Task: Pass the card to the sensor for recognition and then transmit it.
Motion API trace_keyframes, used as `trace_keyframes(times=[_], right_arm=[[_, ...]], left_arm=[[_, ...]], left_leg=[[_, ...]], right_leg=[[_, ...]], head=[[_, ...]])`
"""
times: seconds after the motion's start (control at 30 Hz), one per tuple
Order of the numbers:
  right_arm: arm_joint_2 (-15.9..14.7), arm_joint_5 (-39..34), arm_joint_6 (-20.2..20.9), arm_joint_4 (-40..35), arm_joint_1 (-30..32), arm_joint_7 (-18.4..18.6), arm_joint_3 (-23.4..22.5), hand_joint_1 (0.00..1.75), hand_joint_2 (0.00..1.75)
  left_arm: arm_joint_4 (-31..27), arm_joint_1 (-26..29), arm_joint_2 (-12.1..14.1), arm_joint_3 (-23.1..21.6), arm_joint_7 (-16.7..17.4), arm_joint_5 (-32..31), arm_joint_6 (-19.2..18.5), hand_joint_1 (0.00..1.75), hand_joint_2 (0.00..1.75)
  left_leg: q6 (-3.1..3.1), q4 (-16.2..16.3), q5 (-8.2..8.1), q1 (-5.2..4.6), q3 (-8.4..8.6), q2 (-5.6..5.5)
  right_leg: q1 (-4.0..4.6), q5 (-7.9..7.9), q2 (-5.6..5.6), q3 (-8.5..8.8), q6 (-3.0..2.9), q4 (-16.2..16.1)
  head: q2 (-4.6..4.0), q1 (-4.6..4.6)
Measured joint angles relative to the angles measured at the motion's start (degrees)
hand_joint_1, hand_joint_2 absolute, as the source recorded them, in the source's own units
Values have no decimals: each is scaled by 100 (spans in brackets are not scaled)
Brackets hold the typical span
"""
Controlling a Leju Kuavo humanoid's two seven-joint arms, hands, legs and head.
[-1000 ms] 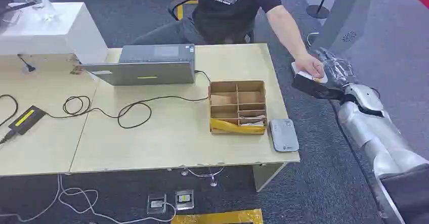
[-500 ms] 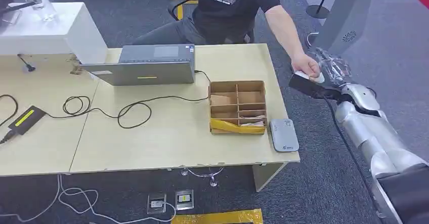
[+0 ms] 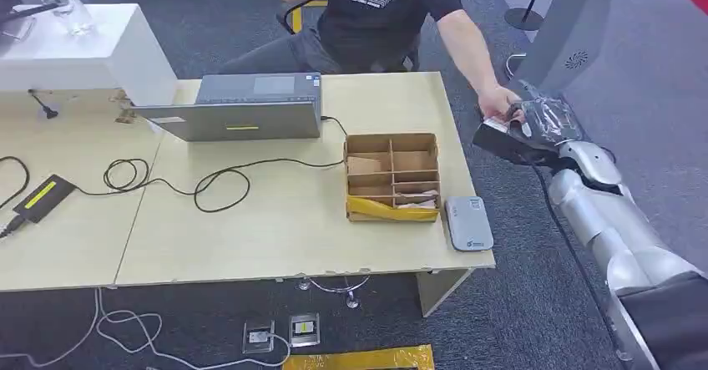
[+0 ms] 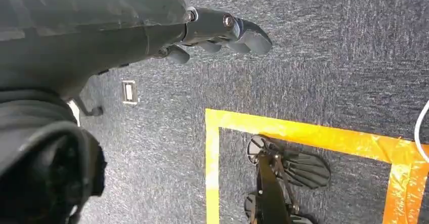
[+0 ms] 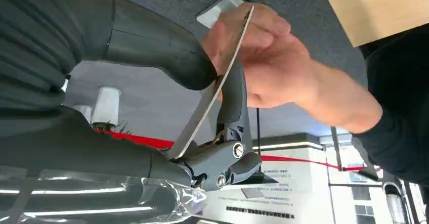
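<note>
My right hand (image 3: pixel 536 124) is out past the table's right edge. A white card (image 3: pixel 493 124) lies in it, seen edge-on in the right wrist view as a thin card (image 5: pixel 225 58) pinched between my thumb (image 5: pixel 167 52) and fingers (image 5: pixel 233 107). A person's hand (image 3: pixel 500 101) still grips the card's far end (image 5: pixel 263 57). The grey card sensor (image 3: pixel 468 223) lies flat on the table's front right corner, well short of my hand. My left hand (image 4: pixel 222 29) hangs over the carpet, holding nothing, its fingers loosely extended.
A wooden compartment box (image 3: pixel 392 176) stands left of the sensor. A laptop (image 3: pixel 242 107) and a black cable (image 3: pixel 221 178) lie further left on the table (image 3: pixel 275 236). The person in a black shirt (image 3: pixel 384 7) sits behind the table. Yellow floor tape (image 4: pixel 303 135) lies under my left hand.
My right hand has lowered slightly and its fingers have closed over the card. The person's hand has slid from on top of the card to its far end.
</note>
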Motion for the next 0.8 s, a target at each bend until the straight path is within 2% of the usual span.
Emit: trace_keyframes(times=[0.8], right_arm=[[9, -41, -65, 0, 86, -114, -177, 175, 175]], left_arm=[[2, 1, 39, -2, 0, -17, -31, 0, 0]], left_leg=[[-1, 0, -1, 0, 3, 4]], right_leg=[[0, 0, 3, -1, 0, 0]], head=[[0, 0]])
